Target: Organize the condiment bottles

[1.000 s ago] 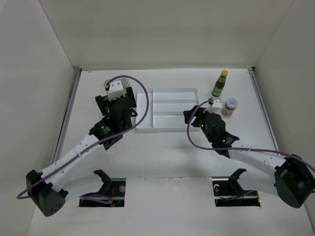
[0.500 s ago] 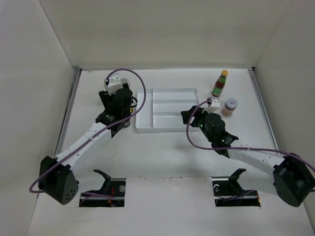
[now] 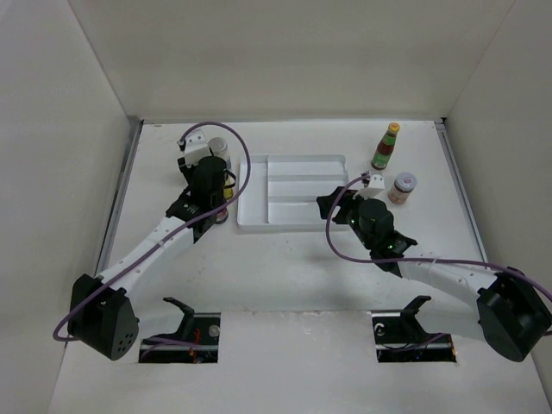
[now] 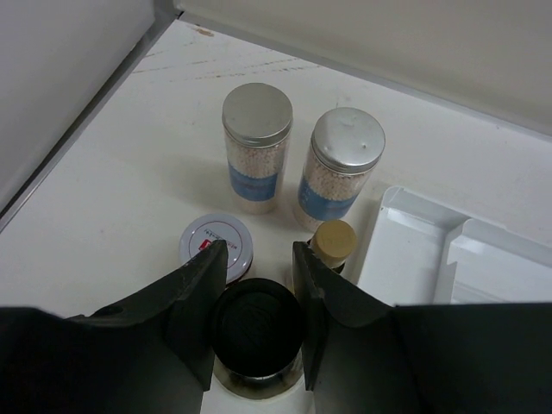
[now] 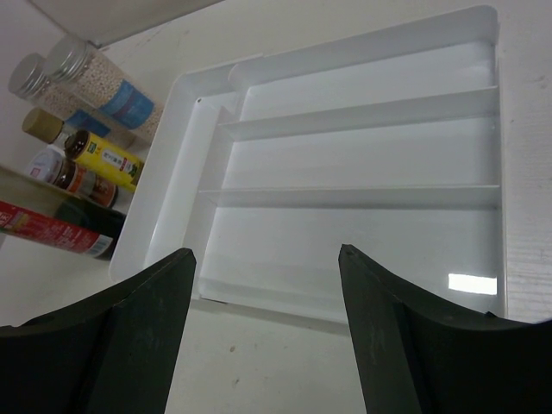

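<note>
My left gripper (image 4: 259, 266) (image 3: 213, 183) is shut on the black cap of a clear bottle (image 4: 257, 326) standing left of the tray. Behind it stand two silver-lidded shakers (image 4: 256, 147) (image 4: 345, 164), a white-lidded jar (image 4: 216, 244) and a tan-capped yellow bottle (image 4: 333, 243) (image 5: 103, 159). The red-labelled body (image 5: 39, 226) of the held bottle shows in the right wrist view. A red sauce bottle (image 3: 386, 147) and a small pale-lidded jar (image 3: 402, 186) stand right of the tray. My right gripper (image 5: 267, 252) (image 3: 332, 205) is open and empty over the tray's near right edge.
The flat white divided tray (image 3: 293, 161) (image 5: 362, 112) lies mid-table with nothing in its compartments. White walls enclose the table on the left, back and right. A purple cable loops over each arm.
My left gripper has lowered over the black-capped bottle and closed on its cap. The right arm has hardly moved.
</note>
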`<state>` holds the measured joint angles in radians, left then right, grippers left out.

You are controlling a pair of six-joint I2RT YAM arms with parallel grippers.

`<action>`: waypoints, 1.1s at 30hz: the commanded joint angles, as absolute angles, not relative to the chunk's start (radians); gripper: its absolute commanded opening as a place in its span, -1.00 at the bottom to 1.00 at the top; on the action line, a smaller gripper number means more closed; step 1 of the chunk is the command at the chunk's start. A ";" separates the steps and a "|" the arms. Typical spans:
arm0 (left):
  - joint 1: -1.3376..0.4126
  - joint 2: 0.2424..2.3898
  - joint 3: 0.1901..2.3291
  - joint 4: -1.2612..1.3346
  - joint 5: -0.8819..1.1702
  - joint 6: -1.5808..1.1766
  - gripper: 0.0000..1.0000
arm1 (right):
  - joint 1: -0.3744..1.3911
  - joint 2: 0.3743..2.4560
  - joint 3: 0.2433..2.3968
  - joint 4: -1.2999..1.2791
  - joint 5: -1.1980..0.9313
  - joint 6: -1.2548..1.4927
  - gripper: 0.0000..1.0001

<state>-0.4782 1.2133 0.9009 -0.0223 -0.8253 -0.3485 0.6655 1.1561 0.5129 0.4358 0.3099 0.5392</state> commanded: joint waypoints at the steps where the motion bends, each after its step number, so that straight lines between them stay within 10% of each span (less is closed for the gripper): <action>1: -0.481 1.125 0.853 0.003 -0.830 -0.357 -0.65 | 0.653 1.140 0.511 0.502 0.293 0.543 0.49; 15: -0.702 0.923 1.003 -0.015 -0.957 -0.226 -0.75 | 0.654 1.155 0.512 0.509 0.295 0.545 0.49; 33: -0.621 1.483 1.428 0.152 -0.686 -0.203 -0.79 | 0.645 1.132 0.492 0.523 0.305 0.560 0.51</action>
<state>-0.6579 1.4757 1.2953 -0.0067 -0.7406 -0.2161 0.6464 1.1450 0.4923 0.4576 0.3061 0.5503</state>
